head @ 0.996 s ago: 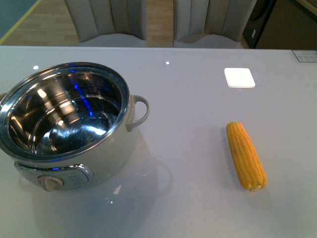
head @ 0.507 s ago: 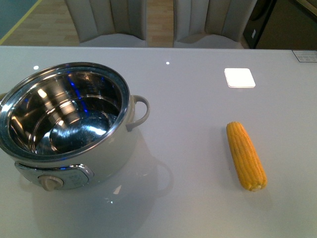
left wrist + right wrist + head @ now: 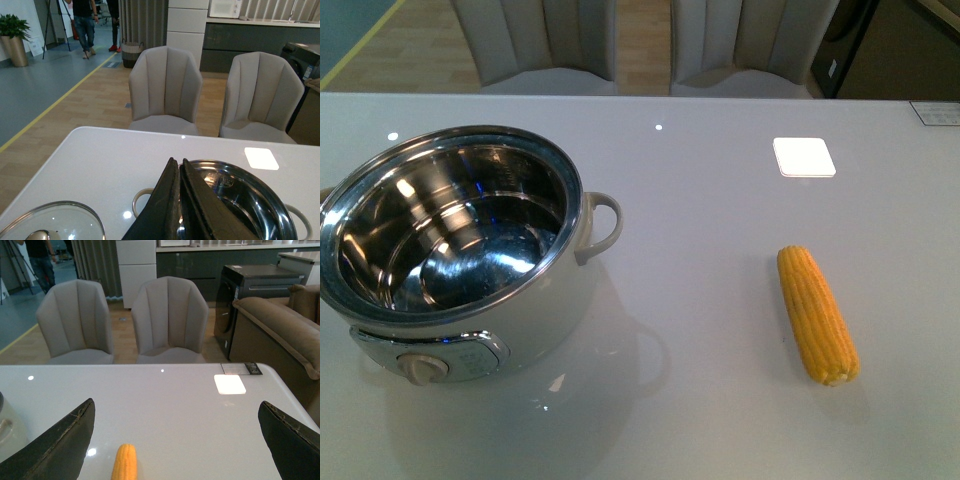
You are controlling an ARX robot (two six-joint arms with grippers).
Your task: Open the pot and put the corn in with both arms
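The white pot [image 3: 535, 320] stands open at the left of the table, its steel bowl empty and its cream knob [image 3: 424, 369] facing me. The yellow corn [image 3: 817, 313] lies on the table at the right, apart from the pot. Neither arm shows in the front view. In the left wrist view my left gripper [image 3: 177, 162] is shut and empty, its tips over the pot's rim [image 3: 272, 196]. In the right wrist view my right gripper [image 3: 177, 412] is open wide, with the corn's tip [image 3: 125, 463] between the fingers, nearer the one at the picture's left.
A glass lid [image 3: 55, 222] lies on the table beside the pot in the left wrist view. A white square pad [image 3: 803, 156] sits at the back right. Two grey chairs [image 3: 534, 40] stand behind the table. A card [image 3: 936, 112] lies at the far right edge.
The blue reflection inside the pot's bowl has faded. The pot and the corn have not moved.
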